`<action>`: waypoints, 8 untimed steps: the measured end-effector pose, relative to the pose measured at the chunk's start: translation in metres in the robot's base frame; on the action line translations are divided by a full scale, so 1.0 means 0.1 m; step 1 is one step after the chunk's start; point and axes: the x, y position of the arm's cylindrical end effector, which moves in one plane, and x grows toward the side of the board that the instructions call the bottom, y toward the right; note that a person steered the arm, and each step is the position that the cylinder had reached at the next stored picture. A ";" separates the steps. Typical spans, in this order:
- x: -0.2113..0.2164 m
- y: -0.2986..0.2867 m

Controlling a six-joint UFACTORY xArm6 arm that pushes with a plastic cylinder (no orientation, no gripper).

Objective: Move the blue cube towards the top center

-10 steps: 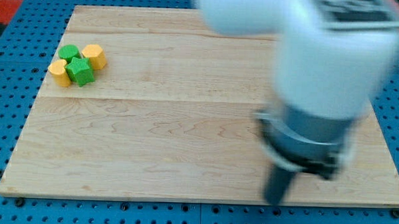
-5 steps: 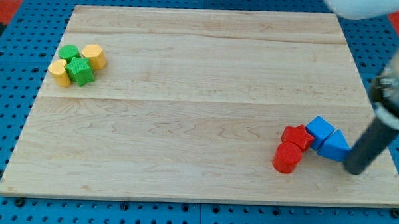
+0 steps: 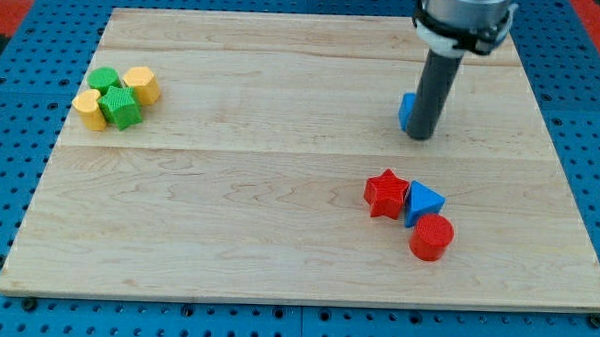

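The blue cube (image 3: 407,111) sits on the wooden board (image 3: 279,188) right of centre in the upper half, mostly hidden behind my rod. My tip (image 3: 419,137) rests on the board just at the cube's lower right side, touching or nearly touching it. Only the cube's left edge shows.
A red star (image 3: 385,194), a blue triangular block (image 3: 423,204) and a red cylinder (image 3: 432,237) cluster at the lower right. At the upper left sit a green cylinder (image 3: 105,80), a green block (image 3: 122,108) and two yellow blocks (image 3: 142,84) (image 3: 90,109).
The rod swung from the lower right up to the upper right of centre. The blue cube left the red and blue cluster and moved up the board. The red star and blue triangular block shifted left.
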 end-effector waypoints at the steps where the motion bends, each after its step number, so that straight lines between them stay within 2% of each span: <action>1: -0.34 -0.26; 2: -0.13 0.47; 3: -0.58 0.46; 4: -0.62 -0.20; 5: -0.46 -0.37; 6: -0.62 -0.60; 7: -1.04 -0.60; 8: -1.04 -0.53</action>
